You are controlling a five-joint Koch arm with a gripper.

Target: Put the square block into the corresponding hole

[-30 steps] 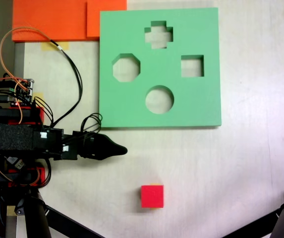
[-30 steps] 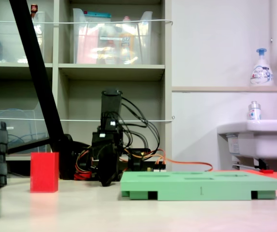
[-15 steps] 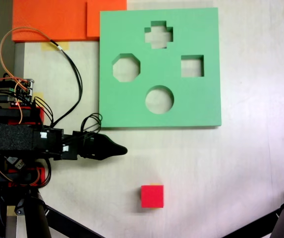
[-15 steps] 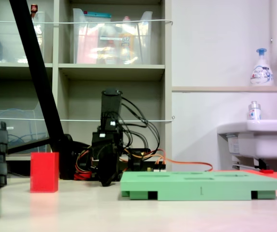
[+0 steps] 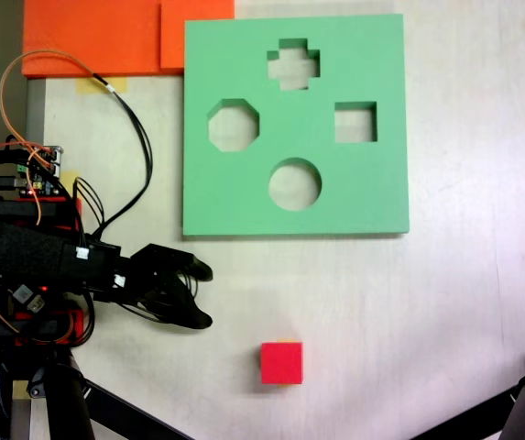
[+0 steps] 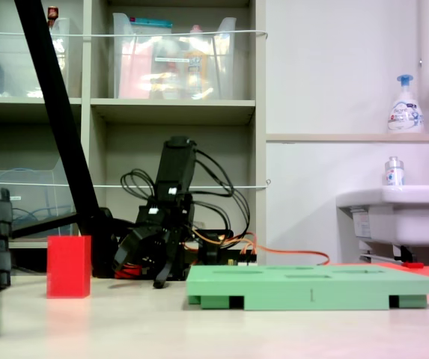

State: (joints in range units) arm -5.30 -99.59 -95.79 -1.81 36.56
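Gripper [image 5: 203, 295]: jaws part open, holding nothing, lower left of frame.
Square block [image 5: 281, 363]: bottom centre, on table.
Square hole [image 5: 355, 123]: upper right, vacant.

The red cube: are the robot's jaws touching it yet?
Apart. In the fixed view from above, bare table shows between the open gripper and the red cube, which sits alone, lower right of the jaws.
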